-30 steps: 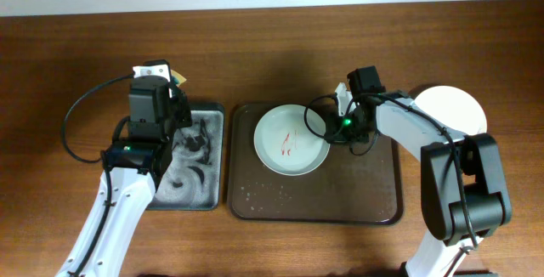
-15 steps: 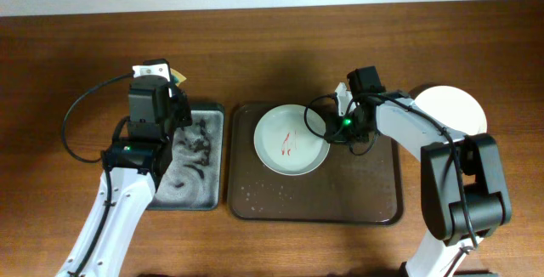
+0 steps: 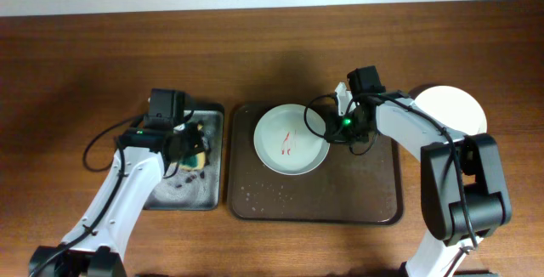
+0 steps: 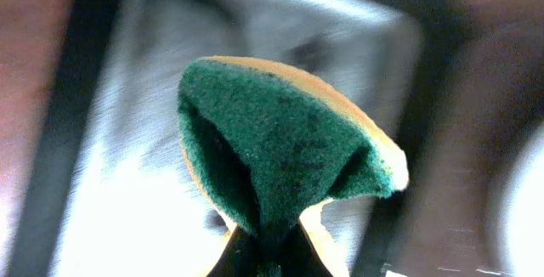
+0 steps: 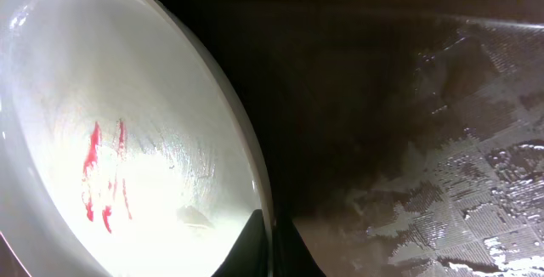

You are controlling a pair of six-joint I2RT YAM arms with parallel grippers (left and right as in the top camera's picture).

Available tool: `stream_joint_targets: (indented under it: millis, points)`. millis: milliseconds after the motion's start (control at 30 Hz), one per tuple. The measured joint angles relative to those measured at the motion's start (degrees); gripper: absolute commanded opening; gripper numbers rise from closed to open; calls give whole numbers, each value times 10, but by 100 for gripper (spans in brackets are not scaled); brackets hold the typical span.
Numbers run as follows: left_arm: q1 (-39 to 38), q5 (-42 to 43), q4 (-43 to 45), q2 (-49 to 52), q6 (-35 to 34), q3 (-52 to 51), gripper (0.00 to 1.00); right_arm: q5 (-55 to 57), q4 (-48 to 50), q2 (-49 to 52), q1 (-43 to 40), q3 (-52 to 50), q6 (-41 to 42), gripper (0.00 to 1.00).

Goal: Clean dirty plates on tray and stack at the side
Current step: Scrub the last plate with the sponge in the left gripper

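Mint-green plate: lies flat on the brown tray, in the rear left-of-centre part. Its left rim is close to the tray's left rim and its rear rim close to the tray's rear rim. The tray floor to the right of the plate and along the front strip is bare and wet, with droplets and a patchy film visible in the right wrist view.

Condition of plate: short red streaks just left of centre, several roughly parallel strokes. The rest of the bowl is pale and glossy with faint smears.

Right gripper: at the plate's right edge, fingers closed on the rim, one inside the bowl and one outside. The arm crosses the tray's rear right corner.

White plate: on the table beyond the tray's right rim, apart from the tray, its near edge hidden under the right arm. Whether it is one plate or more cannot be told.

Sponge tray: metal, black-rimmed, just beside the brown tray's left rim with a narrow strip of table between.

Left gripper: over the right part of the sponge tray, fingers pinched on a folded green-and-yellow sponge. The sponge is held clear of the metal.
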Motion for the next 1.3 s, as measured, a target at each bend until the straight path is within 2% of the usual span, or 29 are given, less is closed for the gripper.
stream_joint_targets:
  millis: [100, 233, 400, 500, 600, 700, 800, 900, 967, 1067, 1200, 1300]
  points:
    - [-72, 80, 94, 0, 6, 28, 0, 2, -4, 0, 32, 0, 0, 4]
    - [-174, 105, 142, 40, -29, 28, 0, 2, -3, 0, 60, 0, -1, 4]
    - [-245, 109, 197, 161, -108, 28, 0, 2, -4, 0, 60, 0, 0, 4]
    - [-250, 103, 171, 179, -121, 31, 0, 2, -4, 0, 60, 0, -1, 4]
    - [-250, 36, 116, 179, -125, 39, 0, 0, -4, 0, 61, 0, 0, 4]
    - [-226, 10, 112, 180, -126, 50, 0, 1, -4, 0, 62, 0, 1, 4]
    - [-203, 38, 186, 183, -127, 78, 0, 4, -4, 0, 62, 0, 2, 4]
    - [-232, 69, 219, 191, -128, 85, 0, 4, -4, 0, 62, 0, 1, 4]
    - [-264, 80, 214, 221, -136, 85, 0, 4, -4, 0, 62, 0, 2, 4]
    - [-274, 85, 146, 236, -155, 101, 0, 4, -9, 0, 62, 0, -1, 4]
    - [-250, 89, 34, 228, -159, 112, 0, 0, -9, 1, 64, 0, -3, 4]
    - [-208, 84, 9, 215, -134, 110, 0, 0, -9, 1, 64, 0, -3, 4]
